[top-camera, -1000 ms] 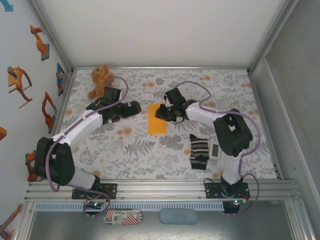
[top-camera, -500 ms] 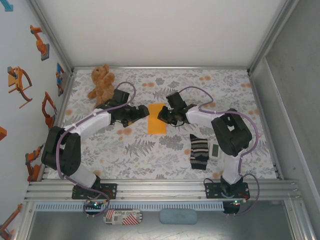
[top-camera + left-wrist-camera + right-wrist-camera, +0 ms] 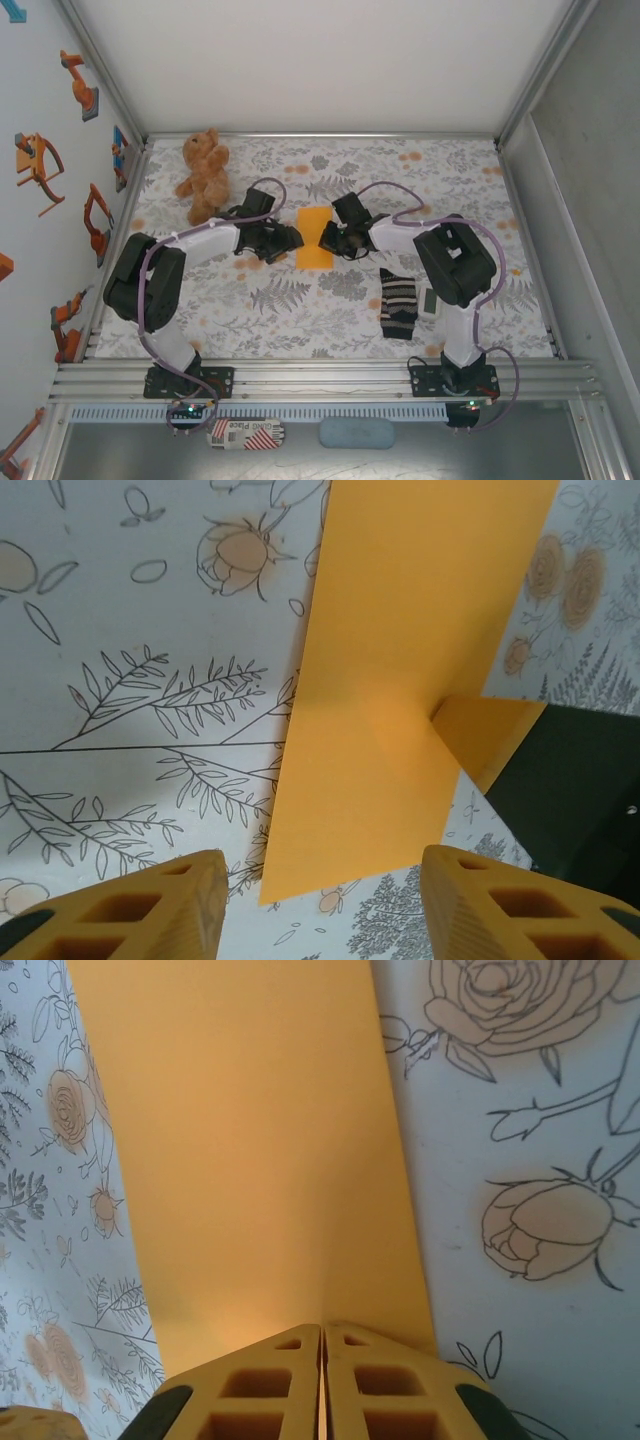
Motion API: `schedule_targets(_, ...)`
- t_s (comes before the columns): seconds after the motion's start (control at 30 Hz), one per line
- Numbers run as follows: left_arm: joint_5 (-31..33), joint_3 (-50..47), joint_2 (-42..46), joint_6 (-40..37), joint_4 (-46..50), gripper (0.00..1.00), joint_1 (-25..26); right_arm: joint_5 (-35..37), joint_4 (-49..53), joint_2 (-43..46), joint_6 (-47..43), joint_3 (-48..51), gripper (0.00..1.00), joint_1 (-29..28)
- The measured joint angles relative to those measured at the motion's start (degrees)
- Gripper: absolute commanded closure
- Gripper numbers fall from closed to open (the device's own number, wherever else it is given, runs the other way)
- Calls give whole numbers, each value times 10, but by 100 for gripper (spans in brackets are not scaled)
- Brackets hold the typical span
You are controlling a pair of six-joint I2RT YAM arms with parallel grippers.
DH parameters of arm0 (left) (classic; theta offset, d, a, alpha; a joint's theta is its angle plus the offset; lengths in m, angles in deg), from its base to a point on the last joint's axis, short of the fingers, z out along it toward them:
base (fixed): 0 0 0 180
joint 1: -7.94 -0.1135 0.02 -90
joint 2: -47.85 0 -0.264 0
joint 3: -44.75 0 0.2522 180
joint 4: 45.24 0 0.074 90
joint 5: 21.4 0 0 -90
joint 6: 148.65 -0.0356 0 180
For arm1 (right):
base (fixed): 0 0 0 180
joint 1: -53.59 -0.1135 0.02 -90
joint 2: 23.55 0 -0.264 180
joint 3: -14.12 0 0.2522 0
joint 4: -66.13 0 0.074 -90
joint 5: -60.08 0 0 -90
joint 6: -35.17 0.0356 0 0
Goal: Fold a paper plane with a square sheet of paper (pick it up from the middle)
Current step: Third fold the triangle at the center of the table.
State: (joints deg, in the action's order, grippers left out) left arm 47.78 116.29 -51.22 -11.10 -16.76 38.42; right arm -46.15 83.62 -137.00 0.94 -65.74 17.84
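Right tool (image 3: 322, 1332), fingers closed together, meets the edge of the square sheet of paper (image 3: 315, 238), which lies folded narrow on the counter (image 3: 300, 310), probably to steady it. Left tool (image 3: 322, 858), fingers apart, frames another edge.

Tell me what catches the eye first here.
A bright orange paper lies in the middle of the table, with the left gripper open at its left edge and the right gripper shut at its right edge. A teddy bear sits far left; a striped sock lies near right.
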Motion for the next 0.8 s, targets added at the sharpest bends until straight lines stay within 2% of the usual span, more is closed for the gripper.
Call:
schedule_targets(0.27, 0, -11, -20, 16, -9, 61, 6, 0, -26, 0, 4, 12, 91, 0)
schedule_targets(0.63, -3, -11, -39, 23, -14, 66, 6, 0, -32, 0, 6, 15, 92, 0)
schedule_targets(0.8, -31, -11, -39, 30, -36, 67, 6, 0, -32, 0, 8, 15, 92, 0)
